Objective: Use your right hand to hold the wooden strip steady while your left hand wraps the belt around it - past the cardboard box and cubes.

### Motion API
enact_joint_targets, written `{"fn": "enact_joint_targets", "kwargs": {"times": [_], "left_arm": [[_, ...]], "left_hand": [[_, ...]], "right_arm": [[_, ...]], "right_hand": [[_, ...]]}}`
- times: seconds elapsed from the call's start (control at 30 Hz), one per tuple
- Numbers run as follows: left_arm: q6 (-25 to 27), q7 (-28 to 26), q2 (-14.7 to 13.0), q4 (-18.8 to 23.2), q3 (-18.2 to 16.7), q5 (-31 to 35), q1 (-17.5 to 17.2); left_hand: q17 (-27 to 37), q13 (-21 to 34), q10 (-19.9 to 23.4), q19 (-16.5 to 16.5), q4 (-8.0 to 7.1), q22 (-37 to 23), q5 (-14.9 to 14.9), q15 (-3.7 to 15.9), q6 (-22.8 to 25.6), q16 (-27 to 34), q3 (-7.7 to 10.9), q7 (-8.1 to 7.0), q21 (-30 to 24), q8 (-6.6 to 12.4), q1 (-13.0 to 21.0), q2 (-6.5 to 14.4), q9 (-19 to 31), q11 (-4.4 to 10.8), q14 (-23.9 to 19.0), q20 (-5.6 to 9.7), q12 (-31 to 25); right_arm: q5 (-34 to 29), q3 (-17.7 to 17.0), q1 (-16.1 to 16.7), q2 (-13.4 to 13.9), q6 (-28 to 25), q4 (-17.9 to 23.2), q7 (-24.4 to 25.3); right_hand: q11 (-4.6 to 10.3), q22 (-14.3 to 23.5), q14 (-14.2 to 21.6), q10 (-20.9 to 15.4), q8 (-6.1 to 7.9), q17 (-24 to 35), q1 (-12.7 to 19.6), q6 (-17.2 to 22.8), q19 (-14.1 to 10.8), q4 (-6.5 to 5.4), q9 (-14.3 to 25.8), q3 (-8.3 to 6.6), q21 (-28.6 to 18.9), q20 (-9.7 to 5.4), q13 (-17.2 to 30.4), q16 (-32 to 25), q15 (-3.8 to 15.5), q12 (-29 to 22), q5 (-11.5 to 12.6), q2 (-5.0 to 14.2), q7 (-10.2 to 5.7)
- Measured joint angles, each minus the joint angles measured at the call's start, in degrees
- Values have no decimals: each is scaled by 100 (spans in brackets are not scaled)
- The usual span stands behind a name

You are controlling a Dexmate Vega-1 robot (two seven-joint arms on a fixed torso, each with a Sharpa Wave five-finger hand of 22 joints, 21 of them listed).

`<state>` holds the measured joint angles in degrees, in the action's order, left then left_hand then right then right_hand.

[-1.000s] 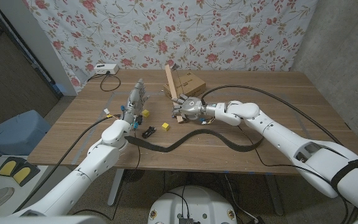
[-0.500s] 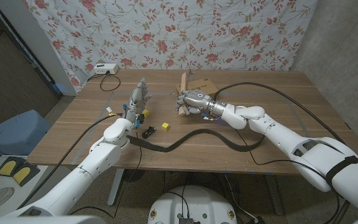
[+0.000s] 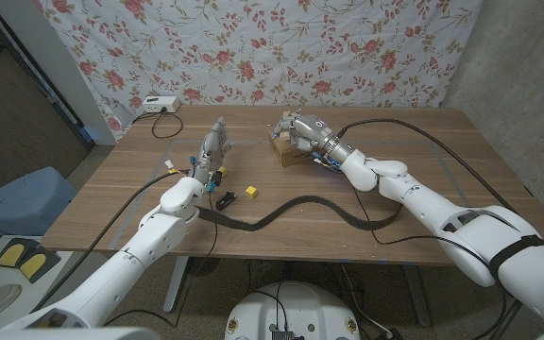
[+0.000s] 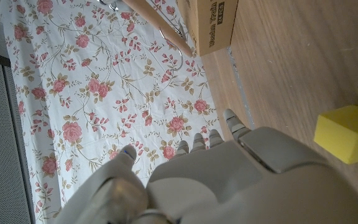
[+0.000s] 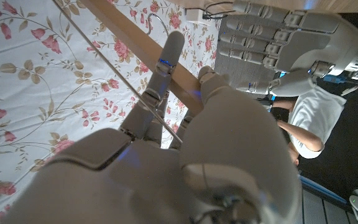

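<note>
My right hand [image 3: 302, 128] grips the wooden strip [image 3: 280, 122] and holds it in the air above the cardboard box [image 3: 290, 155] at the table's far middle. In the right wrist view the fingers [image 5: 160, 74] wrap the strip [image 5: 129, 37]. The black belt [image 3: 270, 216] lies in a wavy line across the near table, untouched. My left hand [image 3: 212, 149] stands at the left with fingers straight and apart, holding nothing. One yellow cube [image 3: 251, 193] sits near the belt; the other, beside my left hand, is the cube [image 4: 347, 133] in the left wrist view, where the strip [image 4: 160, 26] and box [image 4: 213, 25] show farther off.
A white device [image 3: 154, 103] with a cable sits at the far left corner. A small black piece [image 3: 225, 200] lies by the belt's left end. Black cables [image 3: 385, 142] run along my right arm. A person [image 5: 306, 124] shows in the right wrist view.
My right hand has lifted the wooden strip from the table in front of the box and carried it away from me, over the box. My left hand has edged slightly farther out.
</note>
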<state>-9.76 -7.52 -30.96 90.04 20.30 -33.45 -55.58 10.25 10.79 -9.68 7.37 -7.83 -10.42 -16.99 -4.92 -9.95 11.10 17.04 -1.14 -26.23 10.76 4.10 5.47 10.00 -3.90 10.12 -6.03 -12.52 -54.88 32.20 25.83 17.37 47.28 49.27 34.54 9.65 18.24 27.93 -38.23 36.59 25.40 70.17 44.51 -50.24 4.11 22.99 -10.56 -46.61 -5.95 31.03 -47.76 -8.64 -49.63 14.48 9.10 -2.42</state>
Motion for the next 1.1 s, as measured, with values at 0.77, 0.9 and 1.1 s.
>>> {"fn": "enact_joint_targets", "kwargs": {"times": [0.77, 0.9, 1.1], "left_arm": [[188, -57, -117, 265, 107, 190, 68], [215, -94, -171, 347, 134, 273, 68], [253, -185, -303, 487, 203, 508, 76]], "left_hand": [[0, 0, 0, -15, 0, 0, 0, 0, 0, 0, 0, 1, 39, 0, 0, 0, 0, 0, 0, 16, 0], [-13, 0, 0, -31, 25, 0, 0, 0, 21, 0, -25, -20, 61, 0, 0, 0, 0, 0, 0, 32, 23], [-36, 0, -18, -272, 431, 0, 43, 123, 9, 0, 139, -93, 84, 31, 488, 13, 0, 190, -239, 63, -15]], "right_arm": [[2281, -1086, 724, -367, 94, 649, -940], [2956, -1324, 934, -466, -76, 901, -1315], [3949, -1645, 1264, -602, -409, 1354, -1860]], "right_hand": [[5, -39, 6, -8, 7, 0, -474, 35, 88, -407, 160, -343, -280, 87, 53, -200, -5, -54, 83, -275, -35], [5, -43, 155, -8, 44, 0, -478, 35, 126, -441, 252, -377, -345, 126, 54, -219, -14, -98, 122, -279, -35], [5, -70, 155, -8, 99, 0, -478, 35, 207, -447, 360, -383, -435, 148, 55, -224, -14, -99, 149, -279, -35]]}}
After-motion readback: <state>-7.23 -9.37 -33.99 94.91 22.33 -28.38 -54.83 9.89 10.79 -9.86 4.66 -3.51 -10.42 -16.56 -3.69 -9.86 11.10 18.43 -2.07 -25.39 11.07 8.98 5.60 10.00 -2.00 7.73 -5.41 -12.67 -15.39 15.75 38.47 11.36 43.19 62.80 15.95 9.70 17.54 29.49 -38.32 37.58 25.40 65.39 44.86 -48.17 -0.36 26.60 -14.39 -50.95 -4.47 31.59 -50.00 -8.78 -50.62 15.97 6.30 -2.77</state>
